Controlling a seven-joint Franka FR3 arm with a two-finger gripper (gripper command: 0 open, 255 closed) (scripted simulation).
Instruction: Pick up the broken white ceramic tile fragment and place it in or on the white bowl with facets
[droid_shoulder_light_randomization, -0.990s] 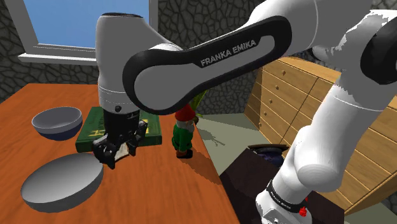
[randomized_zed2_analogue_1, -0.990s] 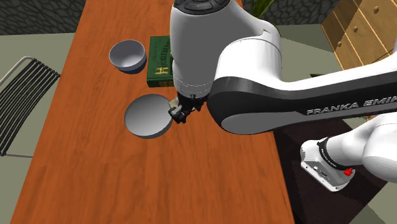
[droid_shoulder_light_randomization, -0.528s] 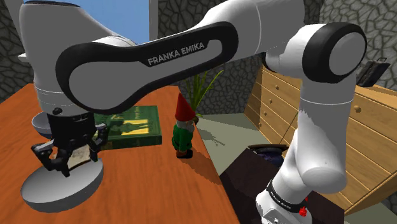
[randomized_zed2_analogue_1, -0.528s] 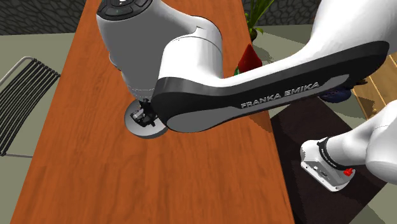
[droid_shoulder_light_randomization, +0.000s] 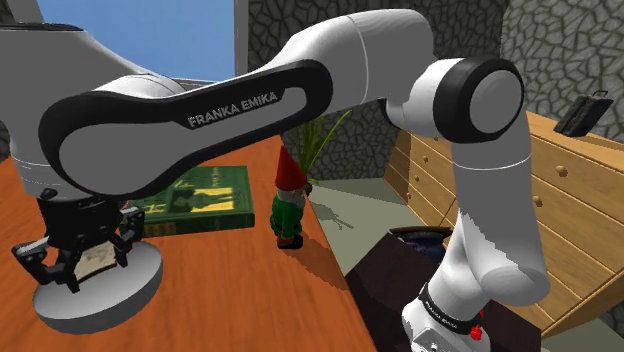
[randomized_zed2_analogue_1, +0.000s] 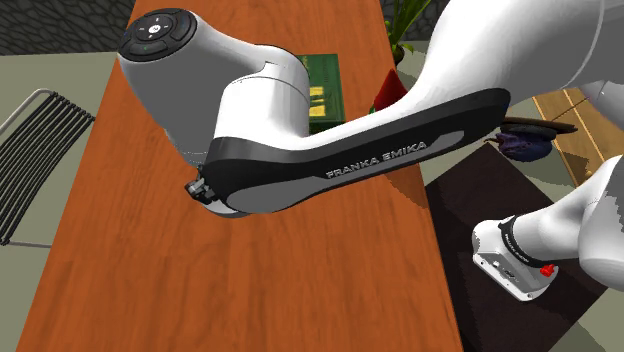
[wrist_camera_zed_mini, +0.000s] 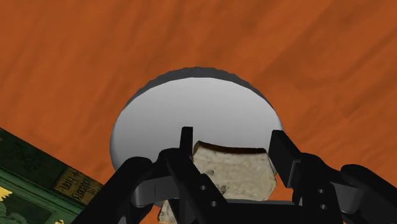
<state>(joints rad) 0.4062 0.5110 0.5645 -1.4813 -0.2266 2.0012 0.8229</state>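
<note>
The black gripper (wrist_camera_zed_mini: 233, 141) is holding the pale, rough tile piece (wrist_camera_zed_mini: 234, 170) between its two fingers. One finger is pressing on each side, so the piece is sitting snug in the middle. The gripper is hanging right over the grey-white bowl (wrist_camera_zed_mini: 191, 105), which is sitting on the orange-brown wooden table (droid_shoulder_light_randomization: 240, 300). The tile piece looks like it is just above the bowl and not lying in it yet.

I think the job is nearly done, and the letting-go part is coming up. To do it well, the arm should be going down slowly until the piece is very close to the bowl. Then the fingers should be opening gently, over the middle of the bowl and not its edge, so the piece is not bouncing out. After that, going straight up is best.

A green book (droid_shoulder_light_randomization: 195, 195) is lying just beside the bowl, so the gripper should not be swinging that way. A little gnome (droid_shoulder_light_randomization: 290, 205) is standing farther off.
</note>
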